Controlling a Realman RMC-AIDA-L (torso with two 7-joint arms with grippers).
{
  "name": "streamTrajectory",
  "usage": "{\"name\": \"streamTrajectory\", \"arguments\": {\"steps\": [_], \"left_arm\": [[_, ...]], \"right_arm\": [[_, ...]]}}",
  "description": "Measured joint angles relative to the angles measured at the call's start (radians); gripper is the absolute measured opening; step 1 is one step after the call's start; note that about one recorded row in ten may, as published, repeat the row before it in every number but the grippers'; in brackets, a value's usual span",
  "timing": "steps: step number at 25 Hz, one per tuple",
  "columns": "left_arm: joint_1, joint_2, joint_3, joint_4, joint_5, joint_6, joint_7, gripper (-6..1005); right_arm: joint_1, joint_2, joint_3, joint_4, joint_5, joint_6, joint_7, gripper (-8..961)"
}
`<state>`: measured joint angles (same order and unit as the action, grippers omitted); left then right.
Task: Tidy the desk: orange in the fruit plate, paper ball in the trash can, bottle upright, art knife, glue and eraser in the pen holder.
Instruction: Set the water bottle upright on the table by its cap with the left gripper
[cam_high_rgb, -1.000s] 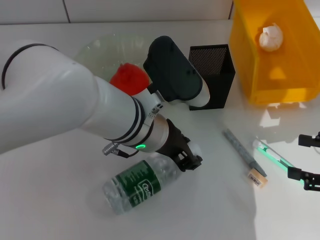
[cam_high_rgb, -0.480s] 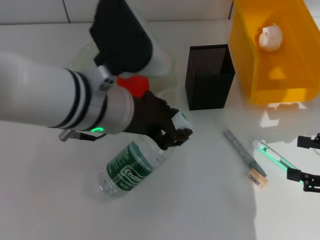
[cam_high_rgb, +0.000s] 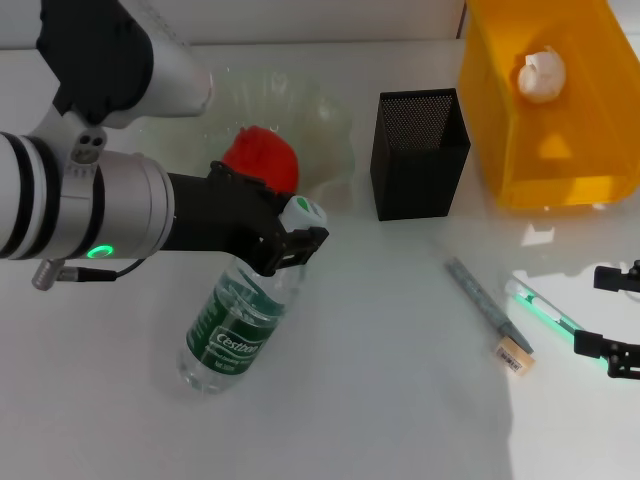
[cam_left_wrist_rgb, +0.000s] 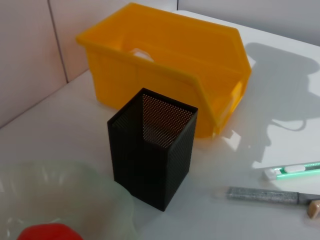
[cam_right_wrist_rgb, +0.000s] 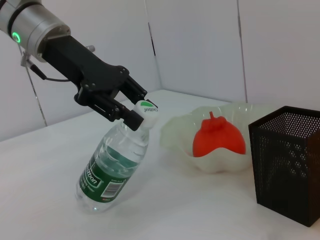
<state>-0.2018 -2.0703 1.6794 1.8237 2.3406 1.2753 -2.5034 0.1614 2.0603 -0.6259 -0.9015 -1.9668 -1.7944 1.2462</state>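
- Clear plastic, thin-walled and partly filled with water: the bottle (cam_high_rgb: 235, 325) looks light but bottom-heavy, slick on its green label and easy to dent, so I judge the stiff neck under the white cap the surest place to hold it.
- That is where the left gripper (cam_high_rgb: 290, 240) has it, its black fingers clenched on the neck just below the cap, seen plainly in the right wrist view (cam_right_wrist_rgb: 131, 107).
- The bottle leans steeply, its base on the table (cam_high_rgb: 400, 380) and its cap raised toward the fruit plate (cam_high_rgb: 330, 130), in which the orange (cam_high_rgb: 262, 158) sits.
- A second ago it lay nearly flat on its side; half a second ago it was partly lifted; now it is tipped much nearer to upright, and the arm has swung back toward the robot's left.
- The right gripper (cam_high_rgb: 612, 320) waits at the table's right edge with its fingers apart, unchanged.
- The paper ball (cam_high_rgb: 541, 74) lies in the trash can (cam_high_rgb: 560, 170); the eraser (cam_high_rgb: 514, 355) lies well apart from the pen holder (cam_high_rgb: 420, 155).
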Motion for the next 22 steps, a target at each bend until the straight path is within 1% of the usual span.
{"name": "streamTrajectory", "arguments": {"steps": [3, 8, 10, 14, 22], "left_arm": [[0.016, 0.001, -0.018, 0.009, -0.020, -0.001, 0.004, 444], [0.046, 0.000, -0.071, 0.014, -0.125, -0.010, 0.068, 443], [0.055, 0.000, -0.086, 0.014, -0.147, -0.011, 0.084, 442], [0.066, 0.000, -0.102, 0.014, -0.164, -0.011, 0.108, 442], [0.067, 0.001, -0.119, 0.014, -0.165, -0.012, 0.112, 441]], "right_arm": [[0.005, 0.000, 0.000, -0.005, -0.001, -0.005, 0.007, 846], [0.009, -0.001, 0.000, -0.005, -0.003, -0.006, 0.008, 845], [0.010, -0.001, 0.000, -0.005, -0.003, -0.006, 0.008, 845], [0.010, -0.002, 0.001, -0.005, -0.003, -0.003, 0.009, 845], [0.019, -0.003, 0.002, -0.005, -0.001, 0.000, 0.027, 845]]}}
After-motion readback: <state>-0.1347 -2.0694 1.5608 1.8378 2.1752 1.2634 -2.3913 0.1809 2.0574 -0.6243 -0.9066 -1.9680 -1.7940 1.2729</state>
